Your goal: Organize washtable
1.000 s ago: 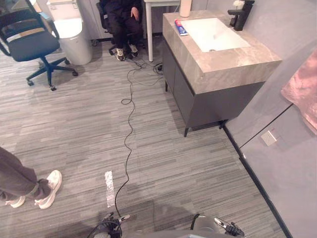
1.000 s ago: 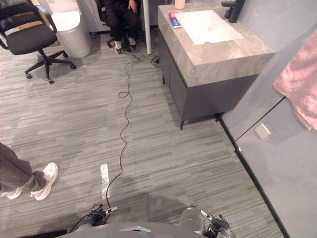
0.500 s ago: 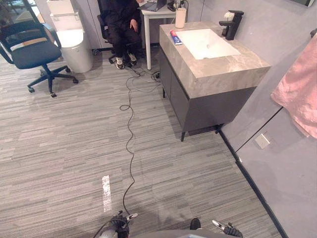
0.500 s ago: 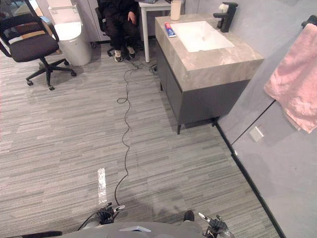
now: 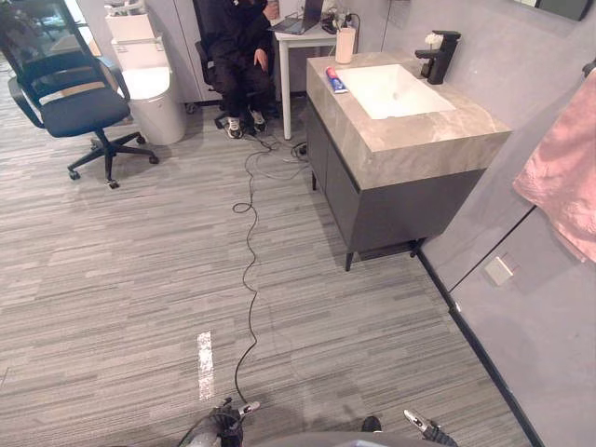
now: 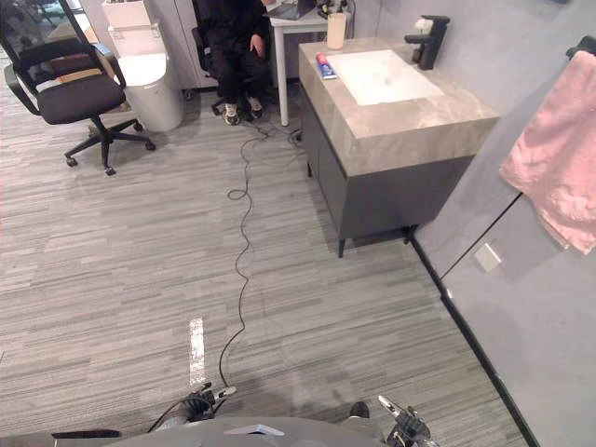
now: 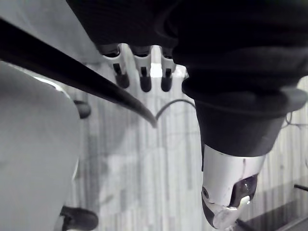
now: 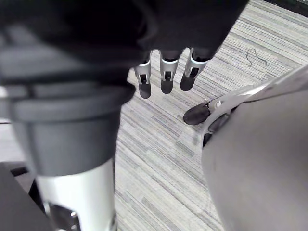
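Washtable (image 5: pixel 424 140) with a marble-look top and a dark cabinet stands against the grey wall, well apart from both hands. A white basin (image 5: pixel 393 90) is sunk into the table's top, with a black tap (image 5: pixel 440 56) on the table's wall-side edge. A blue and red tube (image 5: pixel 335 80) lies flat on the table, on the side of the basin away from the tap. A pale cup (image 5: pixel 345 45) stands upright at the table's far corner, just past the tube. A pink towel (image 5: pixel 563 172) hangs on the wall near the table's near end. Beyond the table's far end a person (image 5: pixel 237 47) sits at a white desk (image 5: pixel 300 35). The left hand (image 7: pixel 144 77) hangs over the striped grey floor (image 5: pixel 140 279), fingers straight, thumb apart from them, holding nothing. The right hand (image 8: pixel 167 77) hangs over the same floor, fingers loose and empty.
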